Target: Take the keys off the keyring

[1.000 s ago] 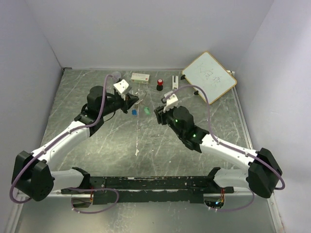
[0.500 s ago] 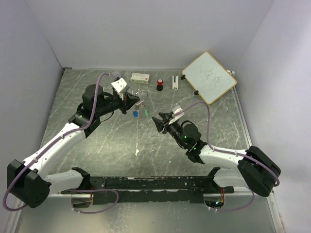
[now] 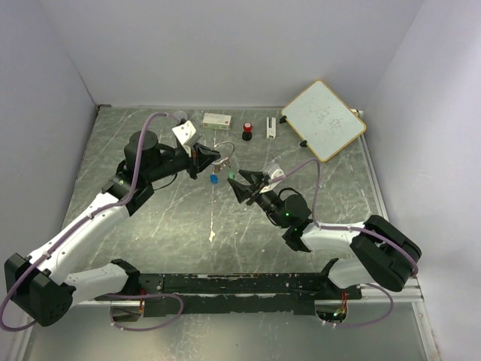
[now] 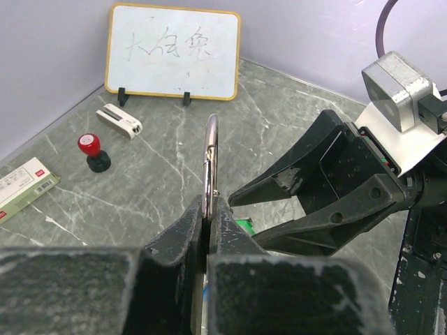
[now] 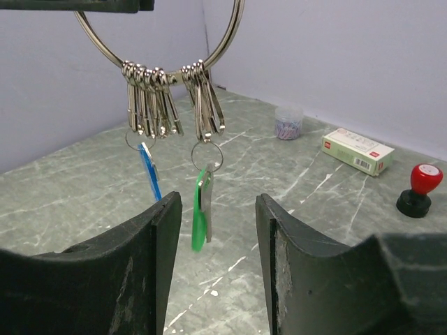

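My left gripper (image 3: 213, 158) is shut on the edge of a large silver keyring (image 3: 223, 153), holding it upright above the table; the ring (image 4: 209, 160) extends edge-on from the pinched jaws (image 4: 207, 213). Several silver clips hang from the ring (image 5: 230, 35). From them dangle the keys on small wire loops: a blue key (image 5: 148, 171) and a green key (image 5: 201, 209). My right gripper (image 3: 239, 184) is open and level with the keys. In the right wrist view the green key hangs between the fingers of that gripper (image 5: 216, 202) without touching them, and the blue key is just outside the left finger.
A whiteboard (image 3: 323, 119) leans at the back right. A red-and-black knob (image 3: 246, 131), a small white object (image 3: 270, 126), a green-and-white box (image 3: 216, 119) and a small jar of clips (image 5: 288, 122) line the back wall. Side walls enclose the marbled table (image 3: 150, 226).
My right gripper has swung left and forward to the hanging keys and opened a little wider. The left arm has lifted the ring slightly and shifted it right.
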You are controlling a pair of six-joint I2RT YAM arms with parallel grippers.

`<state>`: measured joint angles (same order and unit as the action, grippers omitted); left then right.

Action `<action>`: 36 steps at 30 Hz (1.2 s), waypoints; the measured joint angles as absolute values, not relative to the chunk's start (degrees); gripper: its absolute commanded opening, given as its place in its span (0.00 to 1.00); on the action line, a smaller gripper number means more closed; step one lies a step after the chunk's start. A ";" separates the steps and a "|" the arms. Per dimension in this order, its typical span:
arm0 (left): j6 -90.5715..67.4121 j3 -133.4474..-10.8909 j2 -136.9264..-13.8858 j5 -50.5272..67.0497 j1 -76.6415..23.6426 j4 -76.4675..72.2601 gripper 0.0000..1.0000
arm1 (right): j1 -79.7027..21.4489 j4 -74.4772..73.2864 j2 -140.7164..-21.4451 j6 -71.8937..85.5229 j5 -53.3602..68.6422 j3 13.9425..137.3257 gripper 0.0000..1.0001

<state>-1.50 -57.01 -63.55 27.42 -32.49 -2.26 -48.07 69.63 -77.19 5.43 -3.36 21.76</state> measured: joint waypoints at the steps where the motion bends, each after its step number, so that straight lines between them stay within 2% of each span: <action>1: -1.54 -57.06 -63.53 27.42 -32.60 -2.02 0.07 | -48.07 70.13 -77.45 5.52 -3.29 21.76 0.47; 28: -1.87 -57.36 -61.36 27.27 -34.81 -0.12 0.07 | -48.07 71.77 -82.32 5.10 -3.88 25.04 0.44; 36: -1.85 -57.36 -61.12 27.00 -35.00 -0.05 0.07 | -48.07 71.90 -83.40 4.99 -3.86 25.89 0.35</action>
